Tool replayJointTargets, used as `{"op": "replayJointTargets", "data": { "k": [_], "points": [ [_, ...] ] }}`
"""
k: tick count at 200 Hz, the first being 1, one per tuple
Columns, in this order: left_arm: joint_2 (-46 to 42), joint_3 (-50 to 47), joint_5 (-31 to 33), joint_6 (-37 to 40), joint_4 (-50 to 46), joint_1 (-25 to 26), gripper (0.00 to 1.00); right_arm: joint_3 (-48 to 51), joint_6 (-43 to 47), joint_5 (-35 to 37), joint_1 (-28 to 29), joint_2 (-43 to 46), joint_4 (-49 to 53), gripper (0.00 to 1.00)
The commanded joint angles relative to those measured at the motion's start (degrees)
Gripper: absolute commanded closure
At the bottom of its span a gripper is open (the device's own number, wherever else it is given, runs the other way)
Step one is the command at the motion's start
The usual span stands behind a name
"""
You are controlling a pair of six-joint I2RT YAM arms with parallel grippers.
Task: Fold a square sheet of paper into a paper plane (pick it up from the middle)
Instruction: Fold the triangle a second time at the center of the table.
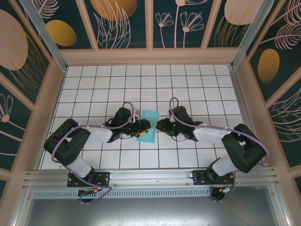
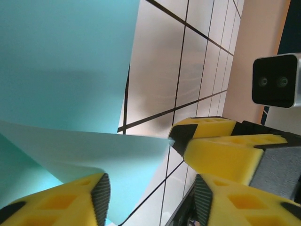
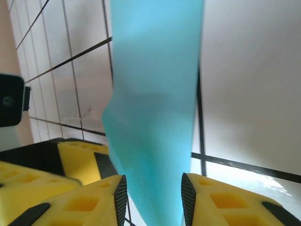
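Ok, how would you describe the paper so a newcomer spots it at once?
Start at the white gridded table inside the flower-patterned walls. At its middle the left arm and right arm almost meet tip to tip, and the paper lies between them. It is the one light-blue thing there, a partly folded sheet among black and yellow parts.

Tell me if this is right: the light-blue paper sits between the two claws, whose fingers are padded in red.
Not quite. The pads are yellow, not red, as both wrist views show. The light-blue paper does sit between the left claw and the right claw in the top view.
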State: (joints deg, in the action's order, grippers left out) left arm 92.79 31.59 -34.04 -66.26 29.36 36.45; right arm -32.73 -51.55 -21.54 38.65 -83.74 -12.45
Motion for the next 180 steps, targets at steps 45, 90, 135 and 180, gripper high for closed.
{"op": "replayJointTargets", "data": {
  "k": [45,90,135,180],
  "points": [
    [-0.2,0.2,2.6,1.3,-0.7,0.3,0.67,-4.2,3.7,-6.0,-0.4,-5.4,-5.0,0.64],
    [0.3,0.3,2.2,1.7,-0.8,0.3,0.73,-4.5,4.2,-7.0,-0.6,-6.6,-6.4,0.7],
    [0.5,0.2,2.2,1.9,-0.9,0.3,0.78,-4.1,4.9,-7.5,-0.7,-6.1,-7.2,0.68],
    [1.1,0.4,1.9,2.3,-0.9,0.3,0.83,-2.5,4.8,-2.1,-0.8,-2.1,-5.4,0.68]
  ]
}}
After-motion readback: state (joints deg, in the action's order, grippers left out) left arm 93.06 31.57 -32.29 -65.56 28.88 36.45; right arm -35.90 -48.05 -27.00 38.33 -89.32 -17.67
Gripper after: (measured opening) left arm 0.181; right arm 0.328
